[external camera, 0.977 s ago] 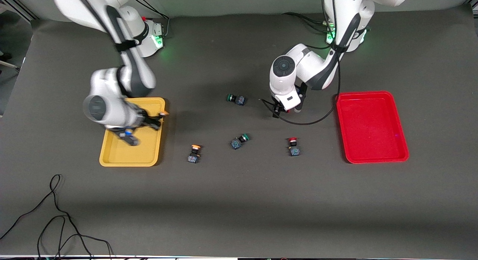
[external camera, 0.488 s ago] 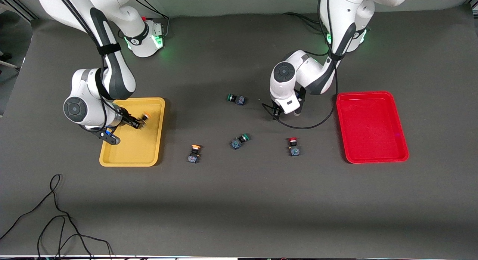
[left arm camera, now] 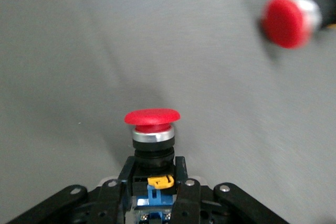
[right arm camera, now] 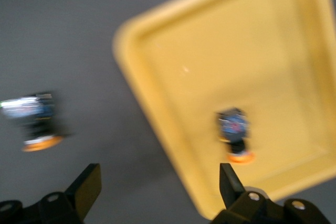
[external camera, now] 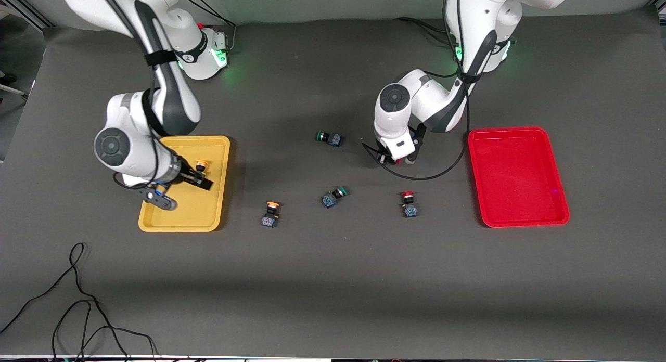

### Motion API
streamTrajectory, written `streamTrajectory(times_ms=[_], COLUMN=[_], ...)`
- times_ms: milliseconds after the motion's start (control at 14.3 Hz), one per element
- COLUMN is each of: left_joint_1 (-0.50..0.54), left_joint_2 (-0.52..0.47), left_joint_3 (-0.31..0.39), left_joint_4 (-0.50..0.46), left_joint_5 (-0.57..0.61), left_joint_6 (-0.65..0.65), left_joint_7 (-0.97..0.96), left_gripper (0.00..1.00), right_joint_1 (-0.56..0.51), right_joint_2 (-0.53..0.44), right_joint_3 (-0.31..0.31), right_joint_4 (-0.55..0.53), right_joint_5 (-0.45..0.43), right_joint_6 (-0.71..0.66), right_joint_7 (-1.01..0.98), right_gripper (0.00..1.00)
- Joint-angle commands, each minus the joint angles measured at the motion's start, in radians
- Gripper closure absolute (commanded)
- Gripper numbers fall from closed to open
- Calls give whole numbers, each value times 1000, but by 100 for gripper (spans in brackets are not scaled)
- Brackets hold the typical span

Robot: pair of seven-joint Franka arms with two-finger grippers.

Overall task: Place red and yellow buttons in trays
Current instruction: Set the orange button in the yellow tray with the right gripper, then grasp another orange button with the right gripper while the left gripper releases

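My right gripper (external camera: 181,192) is open and empty over the yellow tray (external camera: 182,219). A yellow button (external camera: 200,166) rests in that tray, apart from the fingers; the right wrist view shows it (right arm camera: 234,135) inside the tray (right arm camera: 173,66) past the open gripper (right arm camera: 159,182). A second yellow button (external camera: 270,214) sits on the table, also seen in the right wrist view (right arm camera: 34,121). My left gripper (external camera: 398,160) is shut on a red button (left arm camera: 152,127) over the table. Another red button (external camera: 408,203) sits on the table, nearer the front camera. The red tray (external camera: 517,176) holds nothing.
Two green-capped buttons lie mid-table, one (external camera: 329,138) beside the left gripper and one (external camera: 333,196) between the loose yellow and red buttons. A black cable (external camera: 78,299) loops near the front edge at the right arm's end.
My right gripper carried a yellow button from the tray's edge inward over the yellow tray, opened and let it go into the tray. The left gripper has barely shifted.
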Motion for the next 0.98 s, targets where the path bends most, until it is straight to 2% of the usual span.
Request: streamTrajectory(times_ms=[0, 70, 209, 488, 558, 698, 837, 907], left_joint_1=[12, 30, 85, 288, 344, 466, 590, 634], left_joint_2=[-158, -203, -287, -430, -447, -458, -447, -438], left_joint_3=[7, 7, 7, 11, 13, 14, 14, 14], left_joint_4=[-7, -7, -7, -9, -11, -18, -26, -32], left_joint_5=[1, -5, -62, -154, -154, -140, -137, -130], left_joint_6=[-110, -150, -250, -494, -538, -571, -551, -528], left_joint_7=[221, 315, 570, 1161, 1284, 1514, 1732, 1810], left_gripper=[100, 100, 100, 100, 100, 100, 100, 100], right_joint_1=[80, 83, 68, 25, 26, 26, 28, 26], right_joint_2=[182, 246, 338, 483, 513, 556, 584, 587], right_joint_3=[2, 30, 57, 60, 62, 62, 70, 77], right_joint_4=[223, 293, 365, 456, 477, 485, 483, 482], right_joint_5=[31, 34, 61, 300, 327, 331, 333, 333], right_joint_6=[-16, -16, -7, 4, 24, 70, 105, 107], right_joint_7=[14, 13, -8, -223, -226, -226, -226, -226], right_gripper=[0, 0, 0, 0, 0, 0, 0, 4])
